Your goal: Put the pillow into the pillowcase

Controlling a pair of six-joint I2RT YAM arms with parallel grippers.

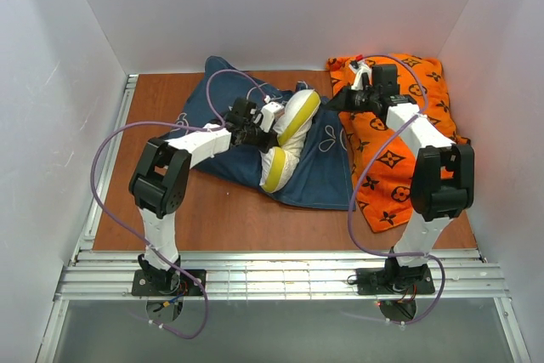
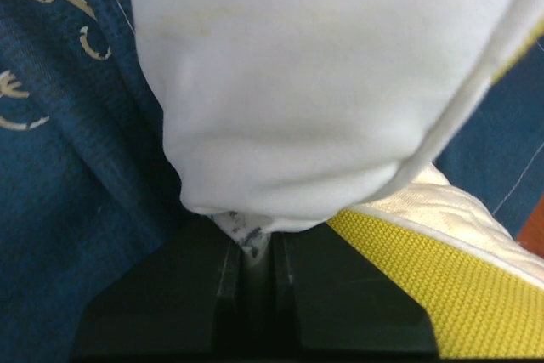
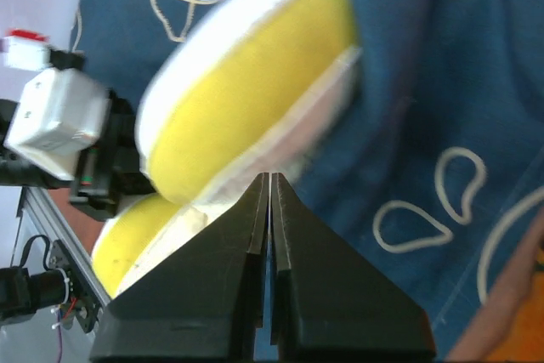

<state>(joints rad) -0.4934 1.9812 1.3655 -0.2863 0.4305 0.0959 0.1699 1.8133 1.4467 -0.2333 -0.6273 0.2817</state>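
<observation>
The pillow [image 1: 289, 129], white with a yellow edge band, lies folded on the navy pillowcase [image 1: 327, 172] in the middle of the table. My left gripper [image 1: 265, 127] is at the pillow's left side. In the left wrist view it [image 2: 252, 248] is shut on a pinch of the pillow [image 2: 323, 82], with its small printed tag between the jaws and the pillowcase [image 2: 68, 176] underneath. My right gripper [image 1: 337, 102] is shut and holds nothing. In the right wrist view it [image 3: 269, 179] is just off the pillow's yellow band [image 3: 246, 91], above the pillowcase [image 3: 425, 108].
An orange monogram cloth [image 1: 393, 155] lies at the right, under the right arm. Bare brown table [image 1: 153, 210] shows at the left and front. White walls close in the back and both sides. A metal rail [image 1: 280, 274] runs along the near edge.
</observation>
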